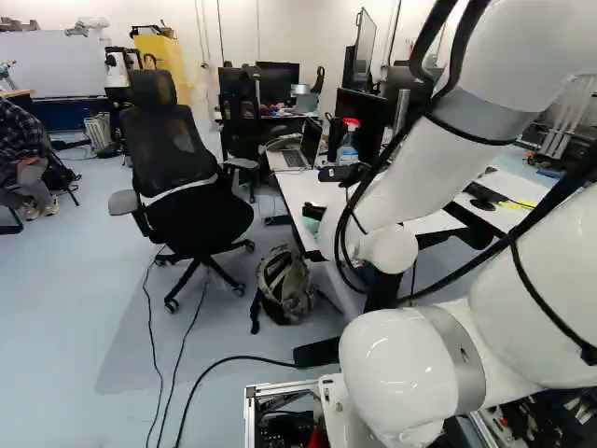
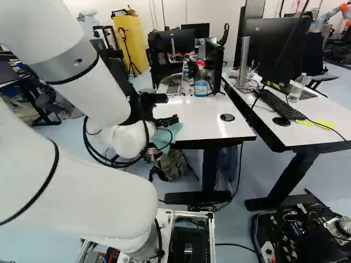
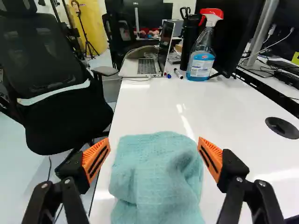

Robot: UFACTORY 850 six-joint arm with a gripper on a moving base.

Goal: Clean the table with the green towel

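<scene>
Bright | glare streaks on white tabletop point(image 3: 229, 107) | soft shadow on floor point(image 1: 65, 299)

Near a black mesh office chair point(image 1: 160, 140), a backpack point(image 1: 287, 287) rests on the floor point(image 1: 75, 327). Markers point(image 3: 178, 73) lie beside an open laptop point(image 3: 147, 66), and a spray bottle point(image 3: 201, 60) stands beside a black flask point(image 3: 188, 35).

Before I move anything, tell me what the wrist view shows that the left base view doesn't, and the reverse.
Wrist view only: the orange pads of the open gripper, a clear look at the rumpled green towel, the round black disc and the marker pens.

Left base view only: the backpack and the white arm.

Both: the office chair, laptop and spray bottle.
</scene>
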